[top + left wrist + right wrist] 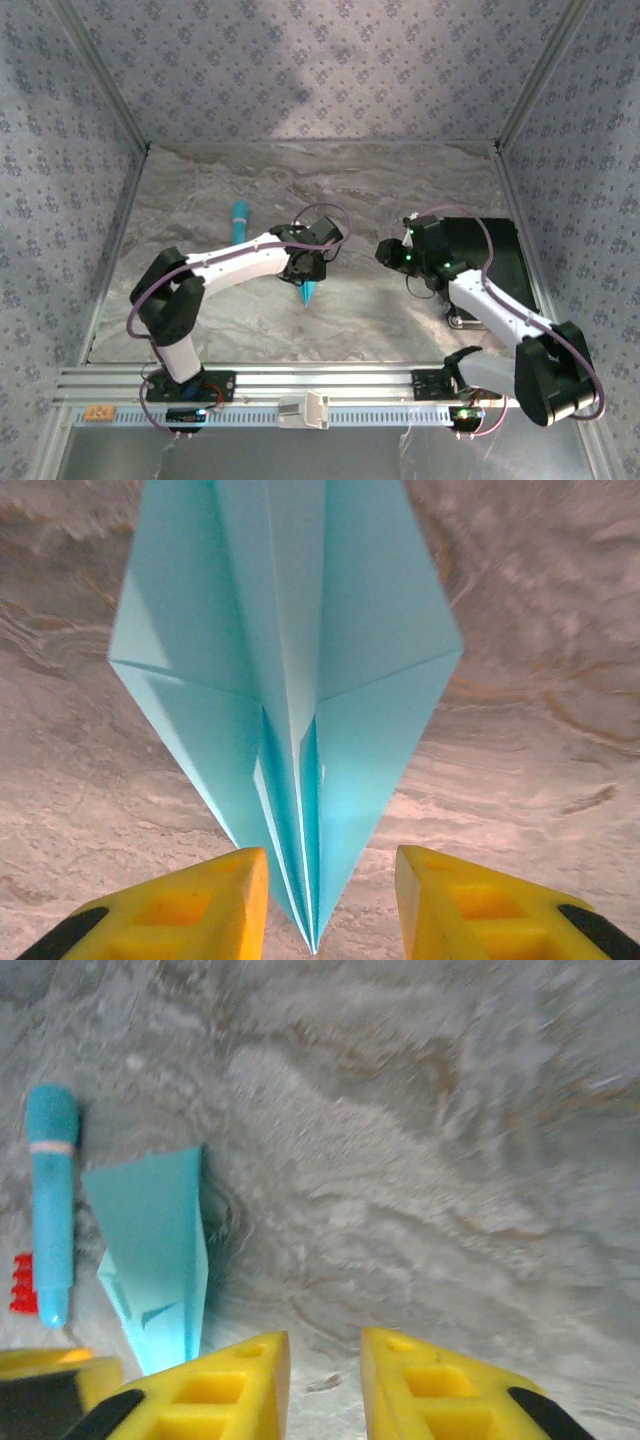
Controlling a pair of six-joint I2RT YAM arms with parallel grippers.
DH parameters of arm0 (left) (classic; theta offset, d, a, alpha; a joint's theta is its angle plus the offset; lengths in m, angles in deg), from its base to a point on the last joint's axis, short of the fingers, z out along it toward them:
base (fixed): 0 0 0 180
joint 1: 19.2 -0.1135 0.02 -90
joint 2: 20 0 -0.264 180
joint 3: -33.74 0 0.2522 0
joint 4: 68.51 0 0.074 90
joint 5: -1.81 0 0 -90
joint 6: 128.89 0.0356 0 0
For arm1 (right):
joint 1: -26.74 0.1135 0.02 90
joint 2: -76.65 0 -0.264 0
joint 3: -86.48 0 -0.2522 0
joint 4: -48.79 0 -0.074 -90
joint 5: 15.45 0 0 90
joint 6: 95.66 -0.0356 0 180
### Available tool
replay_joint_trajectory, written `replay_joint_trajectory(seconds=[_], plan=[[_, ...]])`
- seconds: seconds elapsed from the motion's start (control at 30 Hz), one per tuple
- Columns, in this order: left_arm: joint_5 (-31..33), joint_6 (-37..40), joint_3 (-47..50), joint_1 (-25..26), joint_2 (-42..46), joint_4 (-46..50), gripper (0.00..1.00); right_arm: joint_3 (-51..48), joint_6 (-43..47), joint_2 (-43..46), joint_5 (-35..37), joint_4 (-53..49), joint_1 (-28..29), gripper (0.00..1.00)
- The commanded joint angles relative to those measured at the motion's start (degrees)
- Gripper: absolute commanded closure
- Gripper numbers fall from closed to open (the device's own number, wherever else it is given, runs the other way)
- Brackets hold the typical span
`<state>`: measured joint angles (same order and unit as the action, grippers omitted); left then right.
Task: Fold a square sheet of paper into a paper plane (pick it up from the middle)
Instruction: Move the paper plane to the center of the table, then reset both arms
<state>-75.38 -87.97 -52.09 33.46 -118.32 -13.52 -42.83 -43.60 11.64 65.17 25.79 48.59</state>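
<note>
paper plane [300, 680]: long axis runs up-frame, nose at bottom centre beneath left gripper [330, 858]
left gripper: spread, not pinching
right gripper [325, 1340]: parted, empty

1. The paper plane [290, 660], upper centre of the left wrist view: thin light blue paper, smooth, with a faint sheen and crisp creases.
2. The tabletop [240, 320]: grey-brown marble-look surface, matt.
3. Jaws of the left gripper [330, 856] and right gripper [325, 1345]: yellow plastic, matt.
4. The stick [50, 1210], left edge: smooth turquoise plastic, slightly glossy.
5. The rail [380, 380], bottom: ribbed bare metal, dull shine.
</note>
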Motion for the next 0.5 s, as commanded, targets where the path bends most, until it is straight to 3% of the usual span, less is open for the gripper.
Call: replay_joint_trajectory(seconds=[0.0, 0.13, 0.27, 0.4, 0.47], plan=[[4.65, 1.92, -0.08, 0.12, 5.69, 1.08, 0.58, 3.56, 7.5, 4.84, 11.44, -8.07, -0.66, 0.6], [11.43, 8.93, 5.0, -2.18, 13.17, -4.18, 0.46, 5.18, 12.46, 8.46, 24.79, -10.76, -0.99, 0.38], [15.28, 17.05, 14.87, -11.04, 22.2, -14.18, 0.33, 2.79, 22.43, 6.35, 36.27, -4.05, -1.8, 0.27], [19.84, 24.53, 23.92, -22.23, 27.3, -23.53, 0.23, -2.22, 31.48, -0.19, 39.88, 9.32, -3.48, 0.24], [22.9, 25.57, 25.13, -27.6, 27.58, -24.38, 0.17, -4.15, 34.49, -3.95, 38.44, 15.82, -4.57, 0.23]])
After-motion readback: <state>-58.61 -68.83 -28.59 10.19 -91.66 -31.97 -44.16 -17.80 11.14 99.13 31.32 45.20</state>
